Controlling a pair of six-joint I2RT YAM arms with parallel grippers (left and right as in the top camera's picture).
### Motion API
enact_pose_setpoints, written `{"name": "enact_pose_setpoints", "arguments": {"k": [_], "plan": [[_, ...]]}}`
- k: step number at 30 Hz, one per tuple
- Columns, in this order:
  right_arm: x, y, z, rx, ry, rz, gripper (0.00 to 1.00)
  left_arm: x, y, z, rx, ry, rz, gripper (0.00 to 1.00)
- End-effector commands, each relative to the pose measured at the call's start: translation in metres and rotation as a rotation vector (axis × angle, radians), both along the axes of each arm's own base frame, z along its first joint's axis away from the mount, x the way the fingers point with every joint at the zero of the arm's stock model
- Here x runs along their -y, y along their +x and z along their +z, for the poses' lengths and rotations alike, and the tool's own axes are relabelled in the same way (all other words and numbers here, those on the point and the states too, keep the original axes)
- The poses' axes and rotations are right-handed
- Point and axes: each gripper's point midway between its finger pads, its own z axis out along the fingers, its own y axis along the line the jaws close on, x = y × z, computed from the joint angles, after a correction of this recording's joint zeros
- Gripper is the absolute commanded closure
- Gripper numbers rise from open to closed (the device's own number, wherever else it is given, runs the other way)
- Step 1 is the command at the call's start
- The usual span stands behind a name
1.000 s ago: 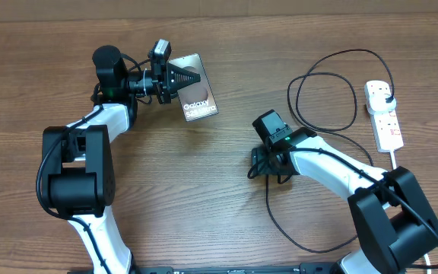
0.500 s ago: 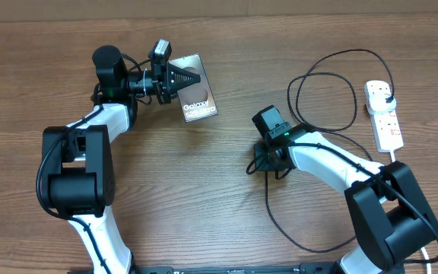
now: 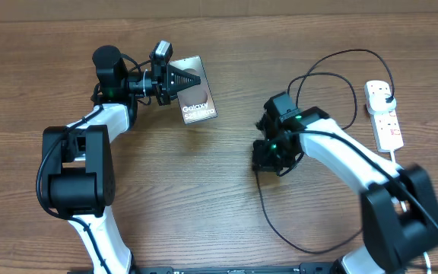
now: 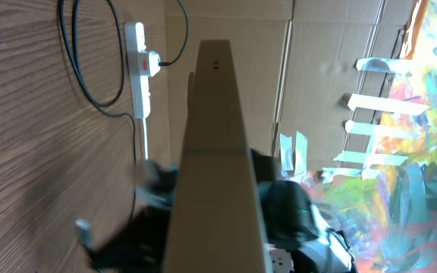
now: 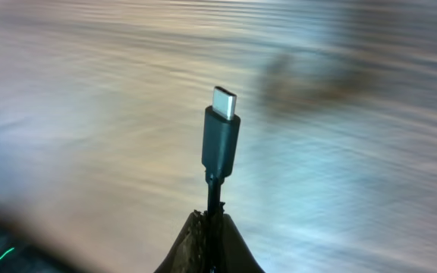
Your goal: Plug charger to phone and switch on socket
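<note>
tabletop (image 3: 204,198): wood grain, under everything.

socket (image 3: 384,114): lying near the far right corner, long side running along the right edge. the white plug (image 3: 387,93) is sitting in its far end. switches are too small to read.

phone (image 3: 198,103): hanging near the far edge, left of centre. it is held level above the tabletop, face up. the left gripper (image 3: 179,78) is pinching it across the faces. in the left wrist view the phone is showing as a thin edge, with small openings at the end facing the socket.

charger (image 5: 220,144): its slack is looping between the socket and the middle of the tabletop. the right gripper (image 5: 211,226) is pressed together on the cable just behind the connector. the connector tip (image 5: 224,99) is standing clear and straight past the fingertips. the right gripper is hanging right of centre, well apart from the phone.

step in hand, judging: carrying the tip across to the phone's port.

doing it well:
- turning the flat tip in line with the phone's thin edge before closing in.
- watching the slack so it is not dragging the socket.
- left claw bracing the phone firmly against the push.
- pushing straight along the connector's axis, no sideways bending on such a short grip.
</note>
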Motion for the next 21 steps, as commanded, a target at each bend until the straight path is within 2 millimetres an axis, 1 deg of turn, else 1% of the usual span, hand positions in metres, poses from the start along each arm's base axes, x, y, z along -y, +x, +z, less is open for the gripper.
{"name": "enact_pose_setpoints", "arguments": {"k": [1,3,7,9,11,13,14,16,21], "plan": [[-0.036,-0.015,0.086,0.106,0.322,0.131,0.96,0.005,-0.006,0.010,0.053,-0.002,-0.043,0.96],[-0.033,-0.027,0.103,0.123,0.341,0.147,0.96,0.010,-0.008,0.011,0.074,-0.002,-0.055,0.96],[-0.030,-0.047,0.122,0.155,0.353,0.197,0.96,0.023,-0.013,0.016,0.145,-0.004,-0.083,0.96],[-0.035,-0.053,0.129,0.175,0.365,0.222,0.96,0.033,-0.017,0.019,0.180,-0.006,-0.099,0.96],[-0.041,-0.058,0.131,0.176,0.373,0.244,0.96,0.040,-0.019,0.021,0.197,-0.008,-0.106,0.96],[-0.051,-0.066,0.135,0.162,0.419,0.278,0.96,0.047,-0.021,0.021,0.199,-0.010,-0.112,0.96],[-0.061,-0.070,0.138,0.154,0.461,0.308,0.96,0.053,-0.023,0.021,0.199,-0.011,-0.122,0.96],[-0.067,-0.069,0.138,0.169,0.469,0.324,0.96,0.060,-0.027,0.021,0.199,-0.013,-0.140,0.96],[-0.071,-0.051,0.137,0.197,0.454,0.248,0.96,0.066,-0.031,0.021,0.180,-0.013,-0.156,0.96]]}}
